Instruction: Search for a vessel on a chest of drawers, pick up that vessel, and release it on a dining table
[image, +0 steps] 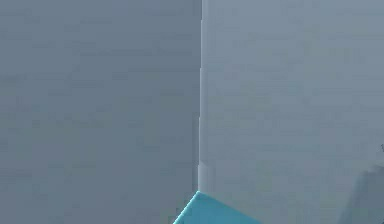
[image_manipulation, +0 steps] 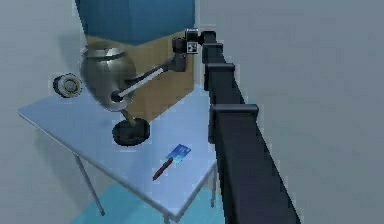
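A rounded silver vessel (image_manipulation: 104, 70) shows over the far side of a pale-topped table (image_manipulation: 62, 120) in the arm side view. The dark arm bar (image_manipulation: 235, 130) rises from the bottom edge to the gripper's body, and a single thin rod runs down-left from there to the vessel's lower side. The gripper (image_manipulation: 121, 96) ends against the vessel, with the table and a box behind it. I cannot tell whether it holds anything.
A tan box with a blue top (image_manipulation: 145, 45) stands behind the vessel. On the table lie a small round object (image_manipulation: 68, 86), a dark round disc (image_manipulation: 130, 131) and a red-handled tool (image_manipulation: 172, 161). Grey walls meet in a corner (image: 202, 100) ahead, above a teal surface (image: 213, 211).
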